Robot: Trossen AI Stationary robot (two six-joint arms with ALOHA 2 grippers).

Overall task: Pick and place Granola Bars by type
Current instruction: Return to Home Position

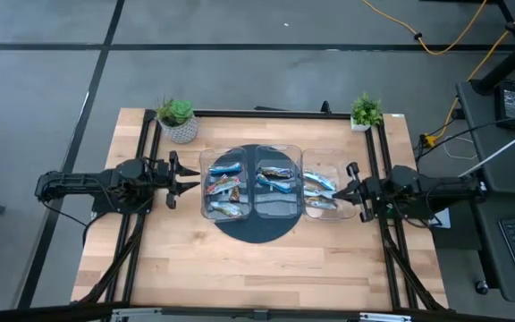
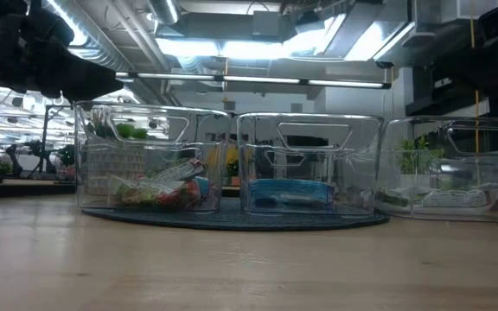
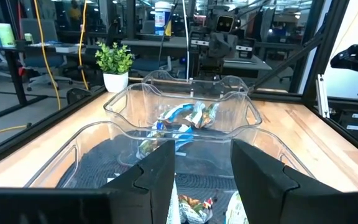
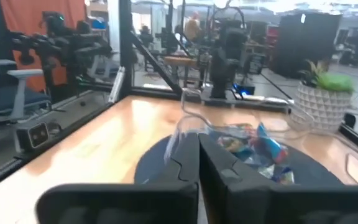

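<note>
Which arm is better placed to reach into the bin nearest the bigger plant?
Left. The left arm ends beside that bin, jaws open toward it; the right arm waits past two other bins.

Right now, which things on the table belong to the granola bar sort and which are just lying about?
Job:
granola bars, in the three clear bins
left gripper, open, left of the bins
right gripper, shut, right of them

Lying about:
potted plants at the table's edge
dark round mat

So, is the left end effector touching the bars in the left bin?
Apart. The high view shows the left end effector outside the left bin, the bars inside it.
</note>
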